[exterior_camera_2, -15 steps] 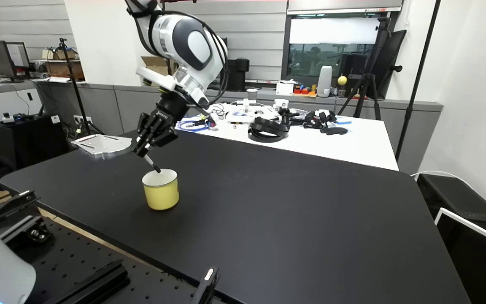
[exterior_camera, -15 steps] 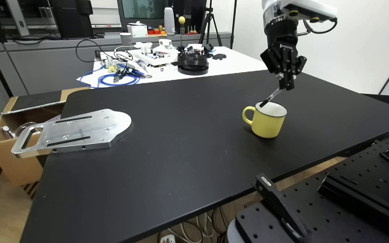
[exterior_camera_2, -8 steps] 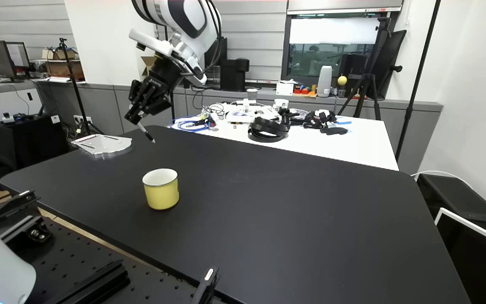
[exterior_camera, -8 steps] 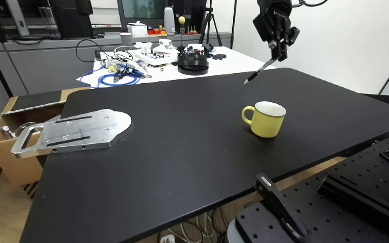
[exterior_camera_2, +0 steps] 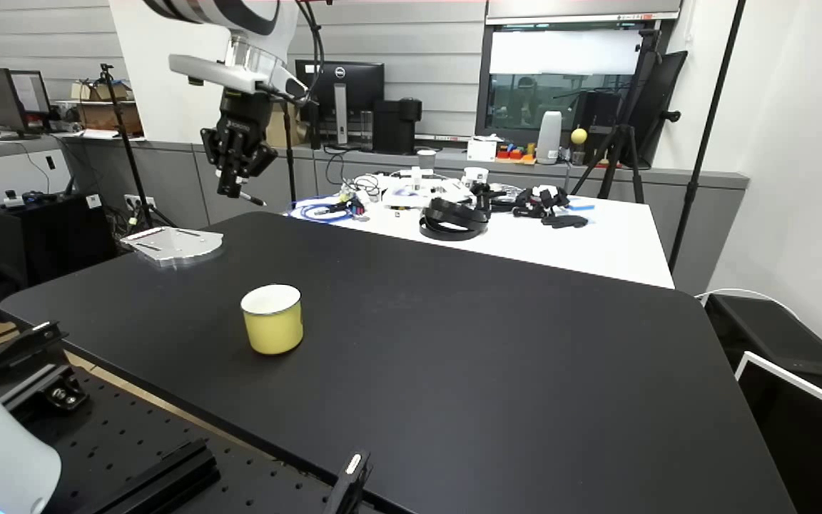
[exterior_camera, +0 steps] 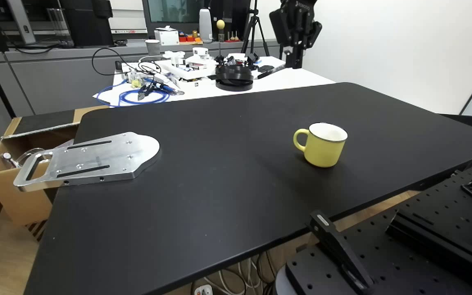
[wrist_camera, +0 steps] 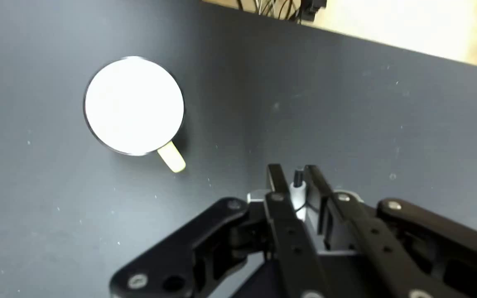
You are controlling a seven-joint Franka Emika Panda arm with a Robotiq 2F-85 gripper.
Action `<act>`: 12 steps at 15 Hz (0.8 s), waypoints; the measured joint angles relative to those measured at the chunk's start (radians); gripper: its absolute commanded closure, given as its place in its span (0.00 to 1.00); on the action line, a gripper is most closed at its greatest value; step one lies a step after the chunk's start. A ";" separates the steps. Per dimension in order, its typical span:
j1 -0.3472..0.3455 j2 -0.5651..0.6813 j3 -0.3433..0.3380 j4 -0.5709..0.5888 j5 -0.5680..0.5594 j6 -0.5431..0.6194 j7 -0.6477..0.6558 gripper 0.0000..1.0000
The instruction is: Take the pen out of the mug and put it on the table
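Note:
The pale yellow mug (exterior_camera: 324, 148) stands upright on the black table (exterior_camera: 203, 205). It shows in the other views too, as a mug (exterior_camera_2: 273, 325) and from above as a mug (wrist_camera: 134, 106) with its handle toward the gripper. My gripper (wrist_camera: 293, 169) is shut on the pen (wrist_camera: 298, 194), a slim stick, part whitish and part black. In both exterior views the gripper (exterior_camera: 295, 61) (exterior_camera_2: 230, 187) is high above the table, away from the mug. The pen (exterior_camera: 272, 71) (exterior_camera_2: 252, 200) sticks out sideways from the fingertips, tilted slightly down. The fingers hide its other end.
A silver metal plate (exterior_camera: 96, 157) lies at a table end, over a cardboard box (exterior_camera: 19, 200). A white table (exterior_camera_2: 582, 250) with cables and parts stands behind. A black perforated base (exterior_camera: 436, 233) borders the table's edge.
One second ago the pen's tip was at the mug's mouth. The gripper has lifted it out, up and away from the mug, and the pen now lies closer to level. The mug stays put.

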 measured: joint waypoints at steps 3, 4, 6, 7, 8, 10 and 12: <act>0.042 0.002 0.033 -0.093 -0.023 0.249 0.007 0.96; 0.054 0.006 0.041 -0.126 -0.035 0.339 0.014 0.96; 0.072 0.022 0.050 -0.190 -0.061 0.515 0.031 0.96; 0.078 0.039 0.051 -0.220 -0.076 0.597 0.045 0.96; 0.083 0.062 0.051 -0.248 -0.095 0.671 0.063 0.96; 0.089 0.122 0.042 -0.286 -0.155 0.788 0.117 0.96; 0.113 0.194 0.005 -0.301 -0.235 0.871 0.186 0.96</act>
